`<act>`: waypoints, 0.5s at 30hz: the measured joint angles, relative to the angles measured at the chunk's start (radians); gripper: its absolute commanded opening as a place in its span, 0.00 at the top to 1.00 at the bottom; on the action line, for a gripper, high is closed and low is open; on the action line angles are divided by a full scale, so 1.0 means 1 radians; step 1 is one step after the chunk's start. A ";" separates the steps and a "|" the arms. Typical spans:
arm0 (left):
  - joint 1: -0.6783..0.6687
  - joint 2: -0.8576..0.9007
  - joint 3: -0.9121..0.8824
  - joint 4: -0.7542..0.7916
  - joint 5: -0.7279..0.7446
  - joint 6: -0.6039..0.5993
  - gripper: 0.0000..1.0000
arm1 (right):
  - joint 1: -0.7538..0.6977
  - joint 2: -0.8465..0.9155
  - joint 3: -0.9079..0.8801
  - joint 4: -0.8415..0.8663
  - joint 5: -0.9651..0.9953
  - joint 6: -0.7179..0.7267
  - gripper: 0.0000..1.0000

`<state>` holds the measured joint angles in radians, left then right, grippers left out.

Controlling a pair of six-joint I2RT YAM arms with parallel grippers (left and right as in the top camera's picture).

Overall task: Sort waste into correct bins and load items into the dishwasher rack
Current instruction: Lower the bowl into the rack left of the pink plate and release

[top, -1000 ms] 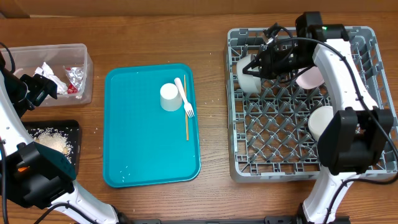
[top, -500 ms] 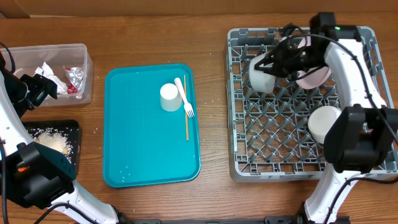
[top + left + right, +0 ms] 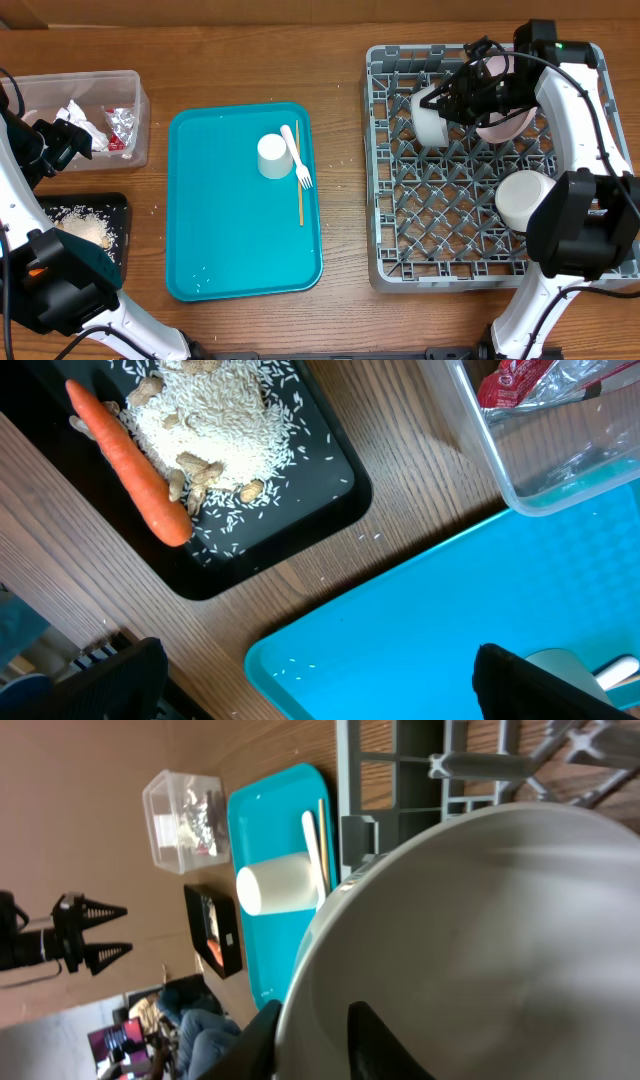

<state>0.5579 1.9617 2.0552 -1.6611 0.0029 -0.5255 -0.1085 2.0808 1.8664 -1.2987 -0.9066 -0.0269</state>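
A white bowl [image 3: 431, 115] lies on its side in the back of the grey dishwasher rack [image 3: 372, 180], next to the pink plate [image 3: 503, 126]. My right gripper [image 3: 457, 100] straddles its rim: in the right wrist view one finger is outside the bowl [image 3: 480, 920] and one inside, slightly apart from the wall. A second white bowl [image 3: 522, 198] sits at the rack's right. The cup [image 3: 272, 156], white fork [image 3: 298, 158] and wooden stick [image 3: 299, 195] lie on the teal tray [image 3: 230, 240]. My left gripper [image 3: 320, 690] hangs wide open and empty near the clear tub.
The clear tub [image 3: 140, 100] at the back left holds white napkins [image 3: 75, 118] and a red wrapper [image 3: 122, 126]. The black tray [image 3: 320, 490] below it carries a carrot [image 3: 130, 465] and rice scraps [image 3: 215, 420]. Bare wood separates the teal tray and the rack.
My right arm carried the white bowl rightward along the rack's back row toward the pink plate, and its fingers have loosened on the rim. The left arm has not moved.
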 measured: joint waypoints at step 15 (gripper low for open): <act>0.000 0.000 0.000 0.000 0.000 0.000 0.00 | 0.002 0.002 0.119 -0.046 0.293 0.138 0.80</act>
<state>0.5579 1.9617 2.0552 -1.6611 0.0029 -0.5255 -0.1062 2.0823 1.9854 -1.3449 -0.6132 0.1116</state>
